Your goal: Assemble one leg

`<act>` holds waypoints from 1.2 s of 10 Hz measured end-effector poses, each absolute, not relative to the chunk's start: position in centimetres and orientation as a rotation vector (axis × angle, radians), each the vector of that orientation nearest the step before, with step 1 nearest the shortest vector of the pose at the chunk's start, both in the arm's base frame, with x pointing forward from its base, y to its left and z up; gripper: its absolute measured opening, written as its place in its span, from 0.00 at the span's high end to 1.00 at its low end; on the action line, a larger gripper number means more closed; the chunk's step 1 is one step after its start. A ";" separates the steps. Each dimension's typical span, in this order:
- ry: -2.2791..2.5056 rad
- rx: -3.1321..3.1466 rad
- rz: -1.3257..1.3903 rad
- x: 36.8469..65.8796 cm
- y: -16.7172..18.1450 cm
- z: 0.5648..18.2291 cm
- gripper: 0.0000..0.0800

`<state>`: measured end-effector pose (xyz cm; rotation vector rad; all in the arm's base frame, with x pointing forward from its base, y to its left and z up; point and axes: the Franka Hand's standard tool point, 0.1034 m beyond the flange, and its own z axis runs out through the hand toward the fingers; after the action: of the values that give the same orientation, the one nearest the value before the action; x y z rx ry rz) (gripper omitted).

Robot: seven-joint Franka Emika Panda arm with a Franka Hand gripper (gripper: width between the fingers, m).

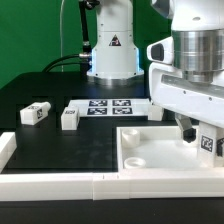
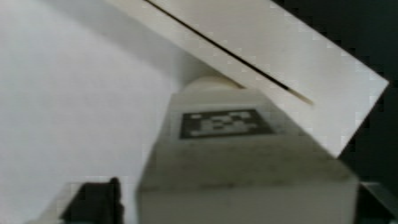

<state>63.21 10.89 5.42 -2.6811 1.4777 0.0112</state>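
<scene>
The pincer [image 1: 200,132] is low over the big white panel [image 1: 150,150] on the exterior view's right, opening around a leg [image 2: 240,150]. The leg looks small, light, hard and smooth; hold its flat sides. Other legs [image 1: 34,113] lie on the desk [image 1: 60,145].

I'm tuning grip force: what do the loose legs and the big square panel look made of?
The legs look like matte white plastic, possibly 3D-printed: crisp edges, no shine, each with a printed tag. The panel looks alike: uniform white, molded round sockets. Painted wood cannot be excluded.
</scene>
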 end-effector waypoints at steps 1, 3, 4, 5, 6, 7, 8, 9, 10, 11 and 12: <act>1.323 -2.760 0.002 63.2 10.8 5.4 0.27; 0.923 -2.920 -0.011 63.2 10.5 5.3 0.19; 0.708 -2.989 -0.023 63.2 10.7 5.3 0.19; 0.510 -3.033 -0.030 63.1 11.0 5.3 0.19; 0.322 -3.062 -0.025 63.0 11.1 5.2 0.19; 0.150 -3.079 0.003 62.6 11.1 5.1 0.19; 0.018 -3.084 0.043 62.3 11.3 5.3 0.19; -0.211 -3.087 0.055 62.3 11.5 5.4 0.19; -0.348 -3.081 0.064 62.3 11.7 5.5 0.19; -0.571 -3.063 0.059 62.5 11.7 5.9 0.19; -0.693 -3.040 0.053 62.6 11.6 6.0 0.19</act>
<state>62.61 11.63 6.01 -3.0399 -0.6933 0.0528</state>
